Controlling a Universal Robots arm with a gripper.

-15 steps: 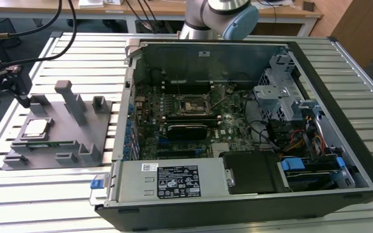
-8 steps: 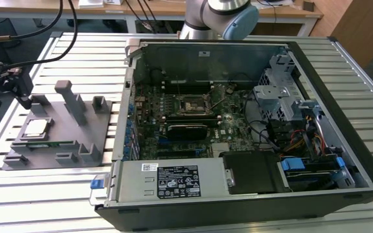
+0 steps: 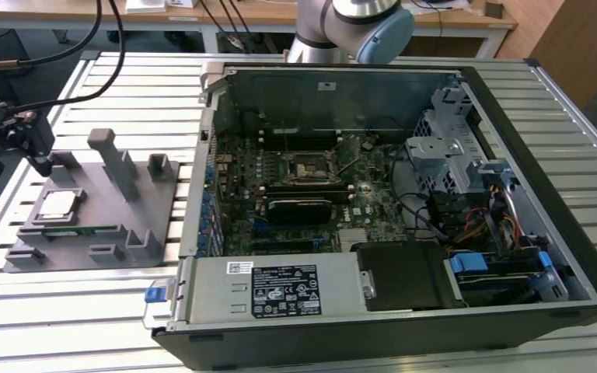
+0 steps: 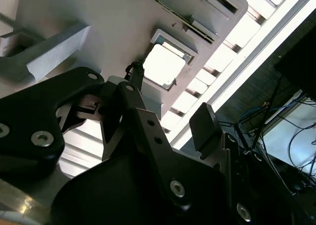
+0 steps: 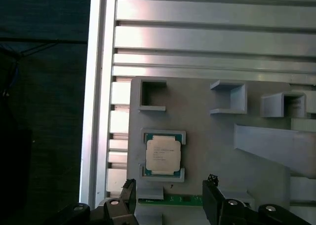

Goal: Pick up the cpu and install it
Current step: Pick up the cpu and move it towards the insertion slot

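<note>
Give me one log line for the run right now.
stage: pick not yet done | gripper: open, empty, over grey fixture | cpu: lying in fixture pocket, not gripped

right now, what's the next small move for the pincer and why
Probably shift the pincer until it is centred over the cpu, before any descent. The cpu lies flat in its pocket on the grey fixture plate; the pincer is open and empty, and in the first wrist view its fingertips sit off the chip, by the green memory stick.
</note>
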